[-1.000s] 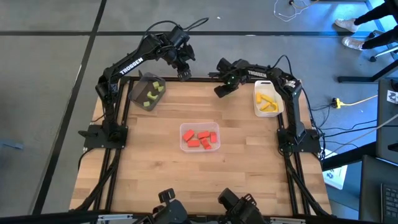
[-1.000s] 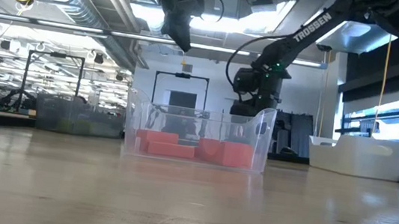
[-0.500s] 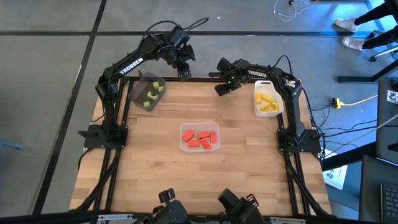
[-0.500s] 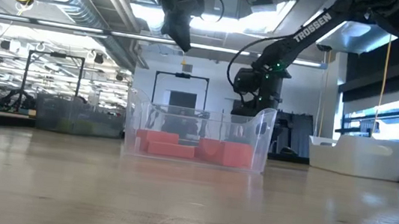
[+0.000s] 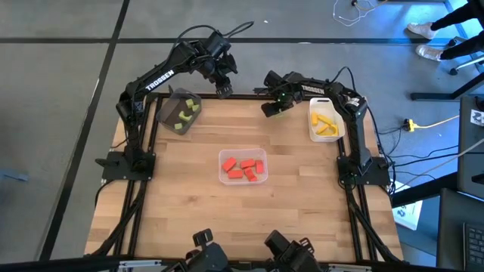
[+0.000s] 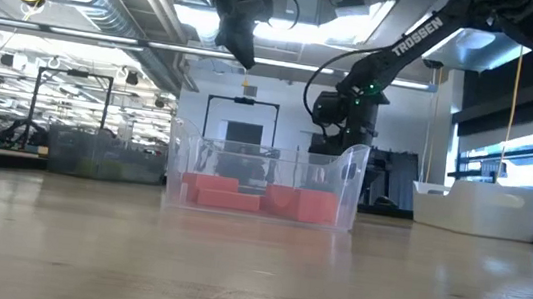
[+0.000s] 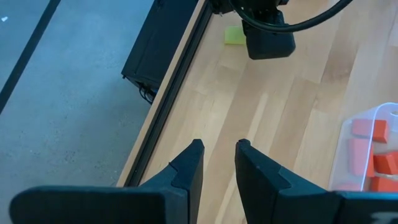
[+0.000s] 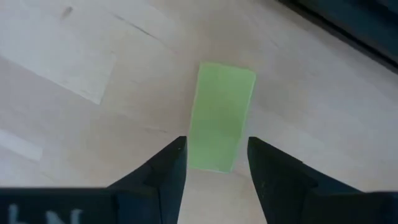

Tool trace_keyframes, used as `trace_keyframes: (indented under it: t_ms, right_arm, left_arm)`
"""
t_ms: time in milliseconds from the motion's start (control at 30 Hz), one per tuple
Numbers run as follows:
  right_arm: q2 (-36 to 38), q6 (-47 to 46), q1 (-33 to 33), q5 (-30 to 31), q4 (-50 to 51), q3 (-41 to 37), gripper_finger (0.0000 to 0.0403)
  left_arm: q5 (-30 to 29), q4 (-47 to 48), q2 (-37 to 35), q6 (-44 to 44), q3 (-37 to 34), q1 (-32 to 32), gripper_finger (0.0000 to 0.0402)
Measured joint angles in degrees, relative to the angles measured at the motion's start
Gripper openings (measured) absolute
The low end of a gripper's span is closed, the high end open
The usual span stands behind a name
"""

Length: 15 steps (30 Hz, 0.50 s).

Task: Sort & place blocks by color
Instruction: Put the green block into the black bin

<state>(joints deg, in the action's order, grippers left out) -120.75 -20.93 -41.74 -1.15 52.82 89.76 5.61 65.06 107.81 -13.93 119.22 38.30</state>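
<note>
Light green and flat, a rectangular block (image 8: 221,117) lay on the wooden table (image 5: 302,204) near its far edge; the right gripper (image 8: 216,163) straddled it, fingers (image 8: 166,169) apart, flanking without gripping.

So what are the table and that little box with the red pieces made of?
The table looks like jointed pale wood with a smooth matt finish: strips and grain show. The box seems to be clear plastic: the red blocks and the room behind show through its glossy walls. The blocks' material is hard to tell.
</note>
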Motion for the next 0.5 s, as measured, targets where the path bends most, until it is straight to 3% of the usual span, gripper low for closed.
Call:
trace_keyframes:
  t_ms: [500]
  right_arm:
    - [-0.2, -1.12, 0.04, 0.0, -0.26, 0.0, 0.017]
  left_arm:
    - [0.0, 0.0, 0.0, -0.11, 0.0, 0.0, 0.0082]
